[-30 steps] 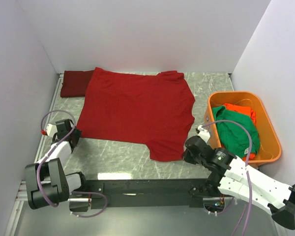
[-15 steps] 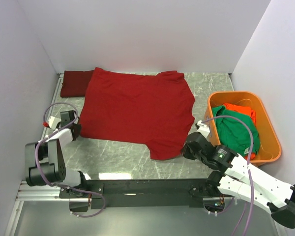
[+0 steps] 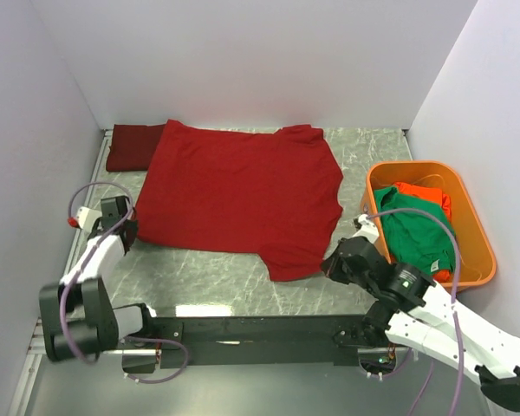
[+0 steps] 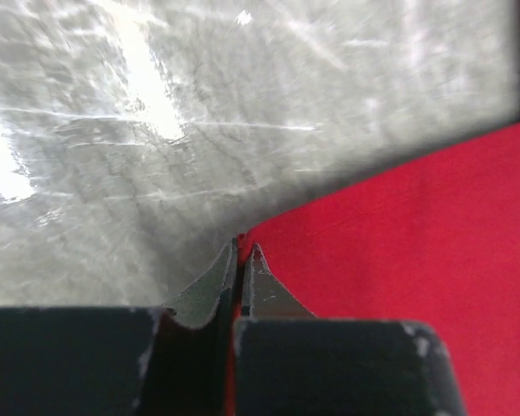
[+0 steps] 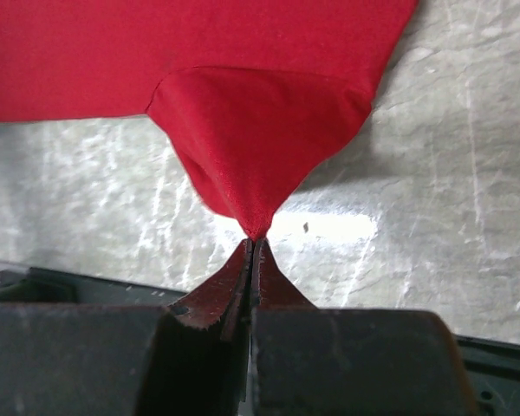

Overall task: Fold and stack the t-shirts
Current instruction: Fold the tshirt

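Note:
A crimson red t-shirt (image 3: 239, 195) lies spread flat on the marble table (image 3: 208, 273). My left gripper (image 3: 128, 230) is shut on its near left corner; in the left wrist view the red hem (image 4: 390, 243) runs into the closed gripper (image 4: 243, 251). My right gripper (image 3: 331, 264) is shut on the near right corner, and the right wrist view shows that red cloth (image 5: 260, 130) pulled into a point at the gripper (image 5: 255, 241). A folded dark red t-shirt (image 3: 134, 146) lies at the back left. A green t-shirt (image 3: 416, 230) and an orange-red t-shirt (image 3: 425, 195) sit in the tub.
A rigid orange plastic tub (image 3: 472, 221) stands at the right, close to my right arm. White walls close the table on three sides. A black rail (image 3: 243, 329) runs along the near edge between the arm bases.
My left gripper has closed on the shirt's near left corner. My right gripper, still shut on the near right corner, has risen slightly with the cloth.

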